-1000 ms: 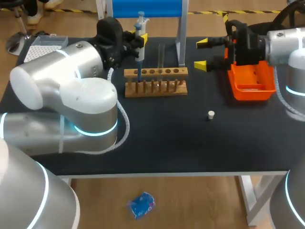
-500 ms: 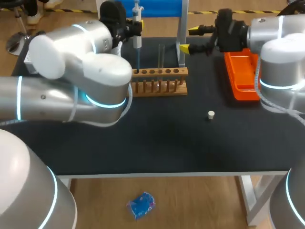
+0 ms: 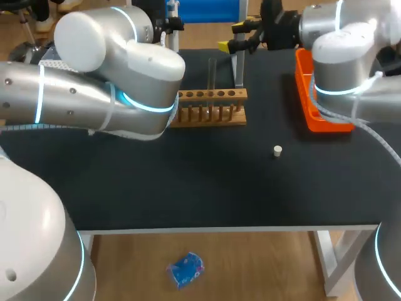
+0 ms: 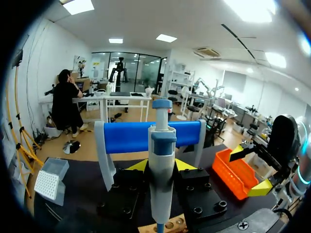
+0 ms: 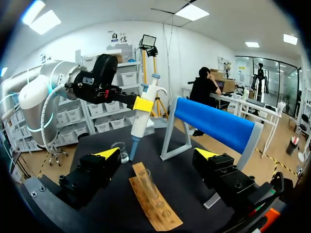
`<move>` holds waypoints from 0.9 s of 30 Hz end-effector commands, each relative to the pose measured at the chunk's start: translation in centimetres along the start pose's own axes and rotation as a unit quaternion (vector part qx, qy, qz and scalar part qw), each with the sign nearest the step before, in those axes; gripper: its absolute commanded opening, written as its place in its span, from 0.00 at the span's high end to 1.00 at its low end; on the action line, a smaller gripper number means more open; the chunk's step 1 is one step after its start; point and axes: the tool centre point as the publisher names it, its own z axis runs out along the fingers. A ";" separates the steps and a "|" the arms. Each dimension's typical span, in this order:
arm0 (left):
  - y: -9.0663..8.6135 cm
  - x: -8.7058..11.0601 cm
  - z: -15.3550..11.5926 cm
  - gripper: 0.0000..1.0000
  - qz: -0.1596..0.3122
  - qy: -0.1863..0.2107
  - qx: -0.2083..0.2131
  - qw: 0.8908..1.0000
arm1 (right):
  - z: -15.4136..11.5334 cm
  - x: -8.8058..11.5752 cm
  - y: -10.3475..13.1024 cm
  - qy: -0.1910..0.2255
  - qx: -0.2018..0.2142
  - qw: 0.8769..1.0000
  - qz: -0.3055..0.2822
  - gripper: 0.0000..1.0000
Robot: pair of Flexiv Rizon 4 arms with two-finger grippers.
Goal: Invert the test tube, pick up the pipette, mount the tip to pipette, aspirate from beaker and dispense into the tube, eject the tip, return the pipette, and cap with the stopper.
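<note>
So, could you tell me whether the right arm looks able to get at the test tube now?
Probably yes: the right gripper is open, and the test tube stands upright in the rack ahead of it, nothing between them. The pipette is held beyond the rack.

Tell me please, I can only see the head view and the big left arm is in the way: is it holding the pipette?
Observer: Yes. In the left wrist view the pipette stands upright, clamped between the left jaws.
Operator: Where's the beaker? I can't find it!
Observer: The right wrist view shows the beaker on the table, past the far end of the wooden rack.
Operator: Is the pipette inside it?
Observer: No. In that view its lower end shows beside the beaker, not in it.
</note>
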 end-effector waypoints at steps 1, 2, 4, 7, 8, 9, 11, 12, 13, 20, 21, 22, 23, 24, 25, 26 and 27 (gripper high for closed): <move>-0.7 -0.5 1.6 1.00 -0.003 -0.018 -0.017 1.000 | 3.0 -1.4 0.8 0.007 0.023 1.000 0.003 0.00; -0.8 -0.8 2.0 1.00 -0.005 -0.021 -0.018 1.000 | 3.4 -1.6 1.0 0.006 0.025 1.000 0.004 0.00; -0.9 -1.2 2.4 1.00 -0.003 -0.027 -0.020 0.999 | 4.0 -1.9 1.2 0.003 0.028 1.000 0.006 0.00; -0.9 -1.8 2.9 1.00 -0.003 -0.037 -0.022 0.999 | 4.6 -2.3 1.3 -0.005 0.030 0.999 0.011 0.00; -1.0 -2.1 3.1 1.00 -0.003 -0.038 -0.022 0.999 | 4.7 -2.4 1.3 -0.007 0.030 0.999 0.012 0.00; -1.0 -2.4 3.4 1.00 -0.003 -0.043 -0.024 0.999 | 5.0 -2.6 1.3 -0.011 0.031 0.999 0.013 0.00; -0.9 -2.6 3.6 1.00 -0.004 -0.048 -0.025 0.999 | 5.3 -3.0 1.2 -0.018 0.032 0.999 0.017 0.00; -0.9 -2.8 3.7 1.00 -0.005 -0.049 -0.025 0.998 | 5.4 -3.1 1.2 -0.020 0.033 0.999 0.018 0.00; -0.9 -3.1 3.9 1.00 -0.006 -0.051 -0.026 0.998 | 5.5 -3.3 1.1 -0.022 0.033 0.999 0.019 0.00; -1.1 -3.9 4.6 1.00 -0.003 -0.076 -0.026 0.997 | 5.4 -4.1 0.9 -0.039 0.025 0.999 0.019 0.00; -1.1 -4.0 4.7 1.00 -0.004 -0.077 -0.027 0.997 | 5.4 -4.1 0.9 -0.039 0.025 0.999 0.019 0.00; -1.2 -4.1 4.7 1.00 -0.003 -0.086 -0.029 0.996 | 5.4 -4.1 0.9 -0.039 0.025 0.999 0.019 0.00; -1.2 -4.2 4.8 1.00 -0.004 -0.089 -0.028 0.996 | 5.4 -4.1 0.9 -0.039 0.025 0.999 0.019 0.00; -1.4 -4.2 4.9 1.00 -0.004 -0.088 -0.028 0.996 | 5.4 -4.1 0.9 -0.039 0.025 0.999 0.019 0.00; -1.5 -4.3 5.1 1.00 -0.004 -0.088 -0.028 0.996 | 5.4 -4.1 0.9 -0.039 0.025 0.999 0.019 0.00; -1.7 -4.4 5.2 1.00 -0.003 -0.090 -0.028 0.996 | 5.4 -4.1 0.9 -0.039 0.025 0.999 0.019 0.00; -1.8 -4.6 5.3 1.00 -0.003 -0.090 -0.028 0.996 | 5.4 -4.1 0.9 -0.039 0.025 0.999 0.019 0.00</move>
